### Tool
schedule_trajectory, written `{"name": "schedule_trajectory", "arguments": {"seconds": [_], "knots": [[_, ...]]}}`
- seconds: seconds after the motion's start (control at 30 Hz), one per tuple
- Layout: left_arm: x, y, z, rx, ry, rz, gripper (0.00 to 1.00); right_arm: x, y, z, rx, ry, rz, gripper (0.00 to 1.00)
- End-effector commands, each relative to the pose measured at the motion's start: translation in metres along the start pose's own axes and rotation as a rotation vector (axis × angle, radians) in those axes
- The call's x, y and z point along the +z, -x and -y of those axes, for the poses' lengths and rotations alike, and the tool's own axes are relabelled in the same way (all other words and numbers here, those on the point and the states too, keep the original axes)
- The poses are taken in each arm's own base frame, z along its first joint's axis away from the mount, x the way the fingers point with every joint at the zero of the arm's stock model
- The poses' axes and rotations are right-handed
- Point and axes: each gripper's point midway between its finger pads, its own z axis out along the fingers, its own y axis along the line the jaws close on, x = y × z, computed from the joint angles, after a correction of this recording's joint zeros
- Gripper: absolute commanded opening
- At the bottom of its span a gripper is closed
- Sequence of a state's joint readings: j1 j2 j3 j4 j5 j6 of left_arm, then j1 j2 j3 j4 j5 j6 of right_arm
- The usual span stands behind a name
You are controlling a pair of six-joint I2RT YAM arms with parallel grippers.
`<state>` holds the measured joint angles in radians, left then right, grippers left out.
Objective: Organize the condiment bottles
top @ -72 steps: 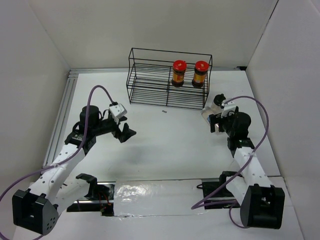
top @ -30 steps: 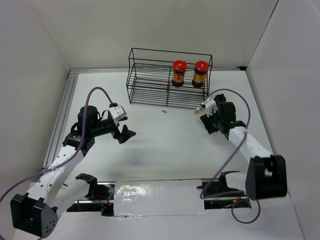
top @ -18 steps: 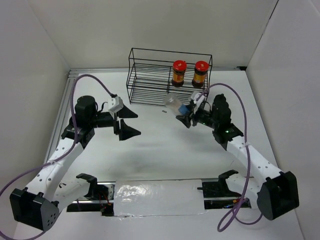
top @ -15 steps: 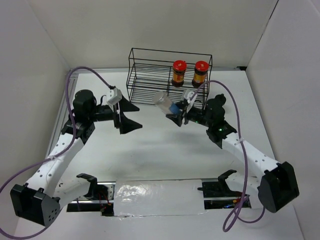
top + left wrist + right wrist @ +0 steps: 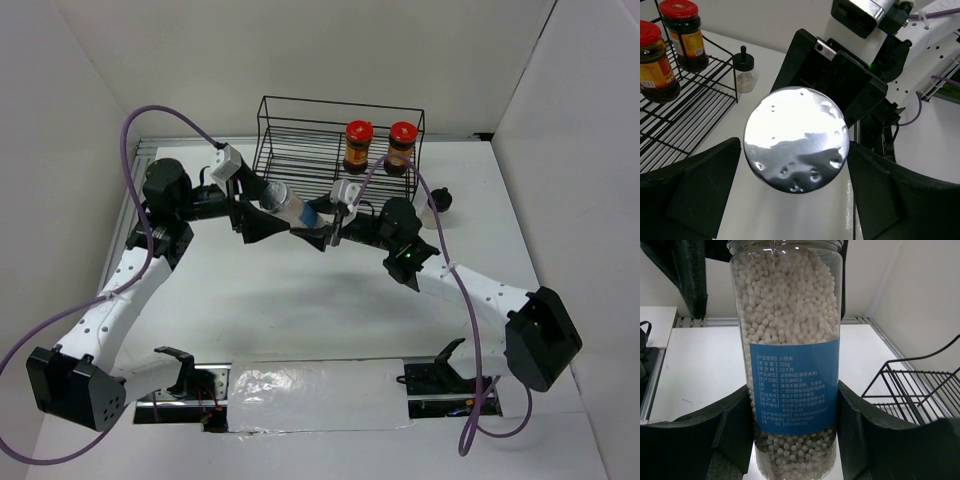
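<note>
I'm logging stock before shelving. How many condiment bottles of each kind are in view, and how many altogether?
Red-capped amber bottles: 2
Black-capped whitish bottle: 1
Blue-labelled bottle of white pellets: 1
Total: 4

Amber bottles [image 5: 357, 148] [image 5: 400, 147] upright on rack [image 5: 295, 165]; blue-labelled bottle [image 5: 290, 207] sideways midair; black-capped bottle [image 5: 437, 207] upright.

Rack [image 5: 300, 165] left half free, red-cap bottles [image 5: 358, 146] [image 5: 401, 147] block right half; blue-label bottle [image 5: 292, 206] sits between my left jaws.
</note>
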<state>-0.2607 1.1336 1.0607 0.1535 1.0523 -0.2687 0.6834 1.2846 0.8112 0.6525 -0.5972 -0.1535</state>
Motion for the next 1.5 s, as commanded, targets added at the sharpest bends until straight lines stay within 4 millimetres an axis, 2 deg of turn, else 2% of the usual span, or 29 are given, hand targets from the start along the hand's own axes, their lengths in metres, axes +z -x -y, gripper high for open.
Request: {"name": "schedule_trajectory", "arguments": {"seconds": [0.0, 0.17, 0.3, 0.33, 0.37, 0.4, 0.47, 0.5, 0.53, 0.57, 0.63, 0.73, 0.8, 0.83, 0.87, 0.9, 0.93, 0.97, 1.03, 1.07, 1.13, 1.17, 1.2, 1.23, 1.27, 1.33, 1.37, 1.4, 1.47], "knots": [[0.003, 0.027, 0.004, 0.059, -0.008, 0.056, 0.99, 0.011, 0.069, 0.008, -0.113, -0.02, 0.2, 0.31], [0.003, 0.029, 0.004, 0.096, -0.017, 0.06, 0.8, 0.012, 0.067, 0.008, -0.102, -0.03, 0.196, 0.31], [0.004, 0.029, 0.004, 0.097, -0.024, 0.054, 0.51, 0.016, 0.056, 0.009, -0.087, -0.034, 0.156, 0.32], [0.004, 0.029, 0.005, 0.105, -0.031, 0.052, 0.36, 0.017, 0.055, 0.009, -0.071, -0.04, 0.147, 0.34], [0.004, 0.029, 0.006, 0.105, -0.035, 0.05, 0.29, 0.019, 0.05, 0.011, -0.058, -0.051, 0.134, 0.4], [0.003, 0.029, 0.007, 0.108, -0.033, 0.051, 0.16, 0.02, 0.051, 0.016, -0.05, -0.075, 0.128, 0.46], [0.003, 0.03, 0.003, 0.112, -0.012, 0.052, 0.01, 0.023, 0.043, 0.019, -0.024, -0.095, 0.091, 0.67], [0.003, 0.031, 0.0, 0.113, 0.003, 0.055, 0.0, 0.026, 0.043, 0.022, -0.017, -0.105, 0.079, 0.88], [0.004, 0.032, -0.003, 0.115, 0.018, 0.059, 0.0, 0.027, 0.039, 0.025, -0.021, -0.116, 0.059, 0.97], [0.003, 0.037, -0.008, 0.132, 0.048, 0.069, 0.0, 0.027, 0.031, 0.024, -0.009, -0.116, 0.024, 1.0], [0.004, 0.041, -0.016, 0.146, 0.088, 0.077, 0.0, 0.026, 0.029, 0.033, -0.018, -0.157, 0.004, 1.0], [0.002, 0.054, -0.04, 0.184, 0.211, 0.1, 0.0, 0.019, 0.022, 0.045, -0.023, -0.225, -0.045, 1.0], [-0.001, 0.068, -0.063, 0.236, 0.33, 0.128, 0.0, 0.005, 0.013, 0.062, -0.021, -0.324, -0.081, 1.0], [-0.003, 0.079, -0.071, 0.281, 0.371, 0.143, 0.0, -0.003, 0.019, 0.068, -0.016, -0.372, -0.074, 1.0], [-0.003, 0.085, -0.093, 0.312, 0.446, 0.145, 0.0, -0.023, 0.021, 0.092, -0.005, -0.521, -0.072, 1.0], [-0.005, 0.093, -0.105, 0.338, 0.505, 0.156, 0.0, -0.037, 0.012, 0.101, 0.003, -0.581, -0.09, 1.0], [-0.006, 0.104, -0.102, 0.38, 0.506, 0.171, 0.0, -0.037, 0.012, 0.101, 0.01, -0.582, -0.088, 1.0], [-0.003, 0.1, -0.12, 0.374, 0.538, 0.159, 0.0, -0.051, 0.022, 0.11, 0.002, -0.664, -0.064, 1.0], [-0.005, 0.125, -0.137, 0.468, 0.614, 0.173, 0.0, -0.066, 0.018, 0.114, -0.008, -0.721, -0.074, 1.0], [0.001, 0.119, -0.152, 0.467, 0.627, 0.149, 0.0, -0.071, 0.022, 0.114, -0.016, -0.735, -0.077, 1.0], [0.007, 0.128, -0.17, 0.511, 0.661, 0.143, 0.0, -0.078, 0.015, 0.114, -0.024, -0.76, -0.125, 1.0], [0.011, 0.127, -0.177, 0.519, 0.673, 0.138, 0.0, -0.08, 0.018, 0.114, -0.03, -0.765, -0.127, 1.0], [0.009, 0.141, -0.182, 0.543, 0.702, 0.154, 0.0, -0.083, 0.018, 0.113, -0.034, -0.778, -0.137, 1.0], [0.015, 0.128, -0.197, 0.52, 0.713, 0.119, 0.0, -0.086, 0.016, 0.113, -0.039, -0.79, -0.153, 1.0], [0.016, 0.125, -0.206, 0.517, 0.727, 0.104, 0.0, -0.089, 0.018, 0.113, -0.042, -0.8, -0.153, 1.0], [0.016, 0.131, -0.219, 0.536, 0.77, 0.094, 0.0, -0.096, 0.019, 0.113, -0.041, -0.833, -0.164, 1.0], [0.019, 0.119, -0.231, 0.52, 0.782, 0.059, 0.0, -0.098, 0.02, 0.113, -0.042, -0.841, -0.164, 1.0], [0.019, 0.123, -0.235, 0.528, 0.79, 0.058, 0.0, -0.102, 0.023, 0.114, -0.043, -0.858, -0.165, 1.0], [0.024, 0.104, -0.246, 0.484, 0.785, 0.004, 0.0, -0.105, 0.021, 0.113, -0.046, -0.861, -0.186, 1.0]]}}
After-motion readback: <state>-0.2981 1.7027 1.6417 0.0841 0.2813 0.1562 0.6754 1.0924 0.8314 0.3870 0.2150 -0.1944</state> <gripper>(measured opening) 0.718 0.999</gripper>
